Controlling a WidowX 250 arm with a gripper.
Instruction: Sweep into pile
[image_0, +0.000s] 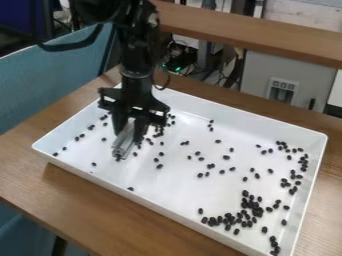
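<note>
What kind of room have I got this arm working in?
Probably a robotics lab or workshop: a robot arm hangs over a white tray on a wooden table, with tangled cables and a small green light behind.

The black gripper (129, 134) hangs over the left part of the white tray (175, 188), closed on a grey tool (123, 145) angled down toward the tray's floor. Dark beans (245, 193) lie scattered across the tray, clustered most thickly toward its lower right corner. The wooden desk (87, 197) carries the tray.
</note>
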